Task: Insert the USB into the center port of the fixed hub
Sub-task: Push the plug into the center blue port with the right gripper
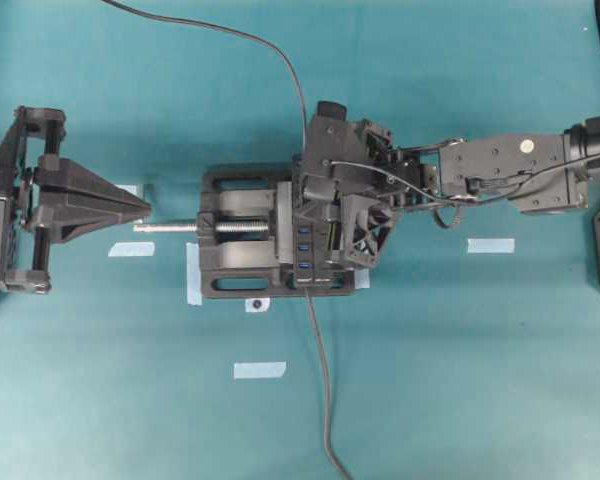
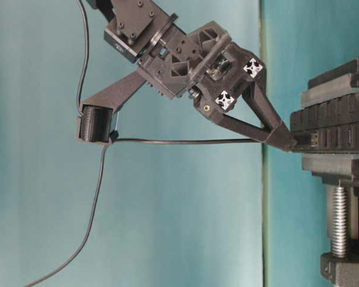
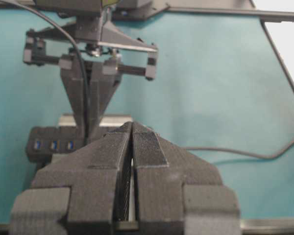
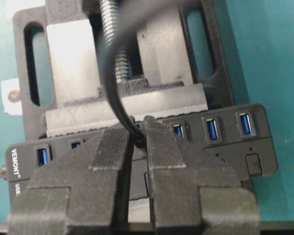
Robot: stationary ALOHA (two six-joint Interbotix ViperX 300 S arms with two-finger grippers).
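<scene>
The fixed hub [image 1: 304,246] is a black strip with blue slots, clamped upright in a vise. My right gripper [image 4: 138,128] is shut on the USB [image 4: 137,138] at the middle of the hub's [image 4: 225,147] row. Its thin dark cable [image 4: 115,88] leads up and away. In the table-level view the fingertips [image 2: 282,139] press the plug's metal end [image 2: 313,139] against the hub's face [image 2: 341,128]. The center port is hidden behind the fingers. My left gripper [image 1: 143,207] hangs shut and empty, left of the vise.
The black vise [image 1: 240,262] has a silver screw [image 1: 175,227] that points at my left gripper [image 3: 132,128]. The hub's grey cord [image 1: 325,400] runs to the near edge. Blue tape pieces [image 1: 490,245] [image 1: 259,369] lie on the teal table.
</scene>
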